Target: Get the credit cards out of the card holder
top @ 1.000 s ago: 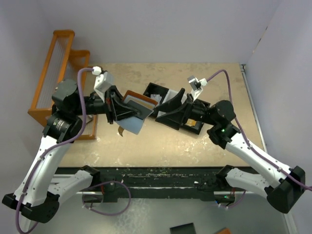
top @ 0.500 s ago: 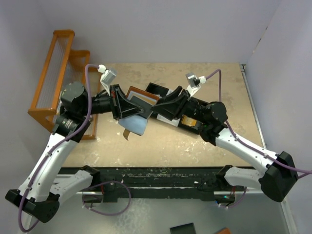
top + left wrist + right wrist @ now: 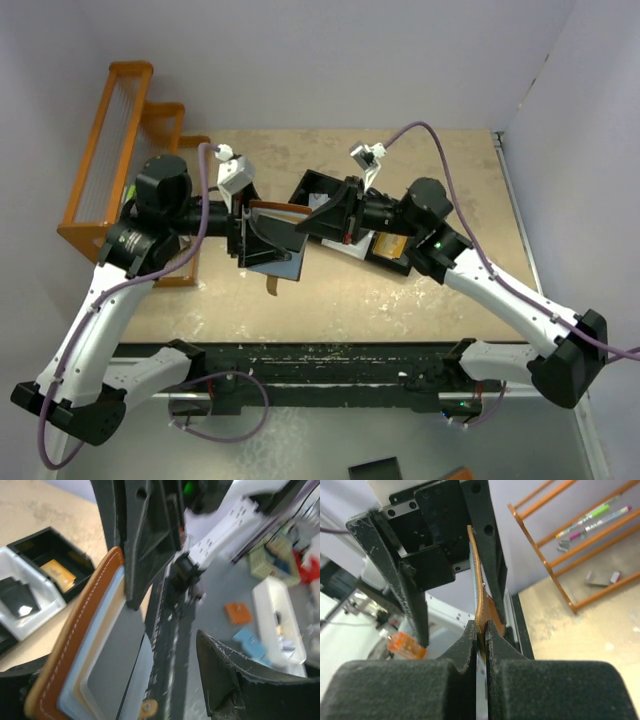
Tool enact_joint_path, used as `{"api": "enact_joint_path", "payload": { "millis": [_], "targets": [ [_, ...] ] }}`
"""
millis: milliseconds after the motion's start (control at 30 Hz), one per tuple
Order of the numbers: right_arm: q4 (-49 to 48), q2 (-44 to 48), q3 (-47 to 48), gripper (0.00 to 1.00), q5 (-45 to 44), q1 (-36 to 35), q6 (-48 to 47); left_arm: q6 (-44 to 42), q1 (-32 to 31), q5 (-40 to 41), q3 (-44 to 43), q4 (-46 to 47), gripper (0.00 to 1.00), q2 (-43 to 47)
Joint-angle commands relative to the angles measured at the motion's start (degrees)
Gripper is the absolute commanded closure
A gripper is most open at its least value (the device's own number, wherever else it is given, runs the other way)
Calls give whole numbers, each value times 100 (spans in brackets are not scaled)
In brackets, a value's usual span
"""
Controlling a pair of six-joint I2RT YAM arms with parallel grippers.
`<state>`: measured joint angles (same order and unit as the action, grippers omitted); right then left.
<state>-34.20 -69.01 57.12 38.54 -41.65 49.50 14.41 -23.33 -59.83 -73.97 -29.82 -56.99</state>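
Brown leather card holder (image 3: 278, 262) is hanging in the air just left of the tray (image 3: 318, 181). I am pinching its edge with the right gripper (image 3: 479, 630), while the left gripper (image 3: 265, 240) is sitting released around it.

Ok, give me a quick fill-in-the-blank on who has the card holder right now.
The left gripper stands ___ around the card holder.
The right gripper is shut on the card holder's ___ leather edge.
A gold-orange card lies in the tray's ___ compartment.
Missing: open; brown; black.
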Motion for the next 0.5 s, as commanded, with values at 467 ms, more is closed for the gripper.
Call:
{"api": "enact_joint_path", "payload": {
  "millis": [467],
  "targets": [
    [6043, -1099, 2400, 100, 256, -492, -3566, -4133, -26, -495, -125, -3158, 42, -924]
  ]
}}
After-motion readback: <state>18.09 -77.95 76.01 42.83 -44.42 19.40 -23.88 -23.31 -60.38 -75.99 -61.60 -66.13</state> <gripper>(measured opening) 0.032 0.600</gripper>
